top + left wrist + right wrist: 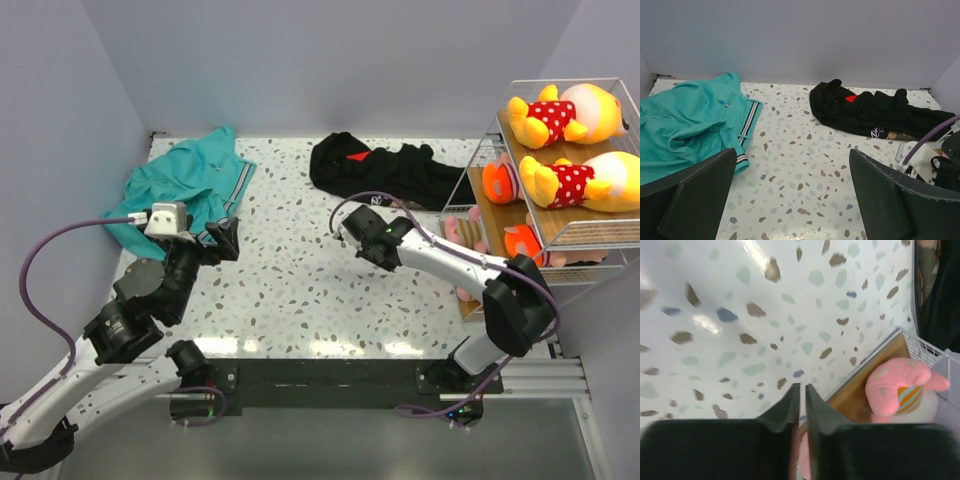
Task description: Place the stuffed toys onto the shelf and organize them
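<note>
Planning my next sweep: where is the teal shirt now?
In the top view the teal shirt lies in the far left corner of the table, just beyond the left arm's fingers and left of the black garment.

Open passage across the middle of the desk (300,290); hemmed in at far left, far centre and right edge.

Far left taken up by a crumpled teal polo shirt (185,185), far centre by a heaped black garment (390,170), with a bare speckled lane between them up to the back wall. Right side walled off by the shelf (590,247): top tier filled by yellow-orange bears (560,115) lying side by side, lower tier crowded with a pink toy (897,390) near its front edge. Right arm (450,262) stretched across the shelf's front, right claw (800,390) pinched nearly together over bare desk; left claw (228,238) spread wide beside the shirt's hem.
</note>
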Robot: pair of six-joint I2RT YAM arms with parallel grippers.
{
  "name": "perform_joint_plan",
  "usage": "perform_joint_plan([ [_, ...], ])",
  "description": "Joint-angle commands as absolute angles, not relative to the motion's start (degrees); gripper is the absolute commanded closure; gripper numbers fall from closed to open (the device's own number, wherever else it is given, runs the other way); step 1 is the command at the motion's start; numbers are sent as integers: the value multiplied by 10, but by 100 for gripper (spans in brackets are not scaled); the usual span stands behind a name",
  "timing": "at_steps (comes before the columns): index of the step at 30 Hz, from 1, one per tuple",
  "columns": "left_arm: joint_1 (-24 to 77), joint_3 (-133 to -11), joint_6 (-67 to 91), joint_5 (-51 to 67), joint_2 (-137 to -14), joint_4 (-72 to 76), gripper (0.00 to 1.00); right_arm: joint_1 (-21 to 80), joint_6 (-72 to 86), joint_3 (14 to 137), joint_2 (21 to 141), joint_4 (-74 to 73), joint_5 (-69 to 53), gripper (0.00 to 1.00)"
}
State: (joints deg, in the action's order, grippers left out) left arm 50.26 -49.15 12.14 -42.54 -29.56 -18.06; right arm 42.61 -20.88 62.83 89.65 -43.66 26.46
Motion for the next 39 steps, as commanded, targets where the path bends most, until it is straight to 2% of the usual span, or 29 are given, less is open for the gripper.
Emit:
perform_joint_plan([
  [1, 500, -507, 126, -442, -301, -158, 0, 435, -94, 682, 815, -348, 160, 76],
  [3, 499, -506, 119, -436, -301, -158, 0, 436, -7, 708, 785, -347, 143, 61],
  [5, 500, -505, 113, -423, -300, -158, 0, 435, 30, 756, 768, -363, 85, 52],
  [7, 500, -502, 108, -389, -297, -157, 0, 436, 68, 792, 755, -381, 55, 2],
  [10, 500, -502, 110, -321, -294, -154, 0, 435, 105, 783, 697, -355, 15, 1],
  [14, 500, -503, 116, -221, -294, -142, 0, 436, 194, 730, 607, -279, 36, 1],
  [21, 500, -497, 150, -107, -288, -115, 0, 435, 258, 693, 501, -291, 40, 1],
  [26, 501, -484, 154, -96, -284, -87, 0, 435, 265, 659, 446, -279, 34, 1],
  [39, 500, -493, 151, -84, -305, -78, 0, 435, 274, 635, 437, -277, 44, 1],
])
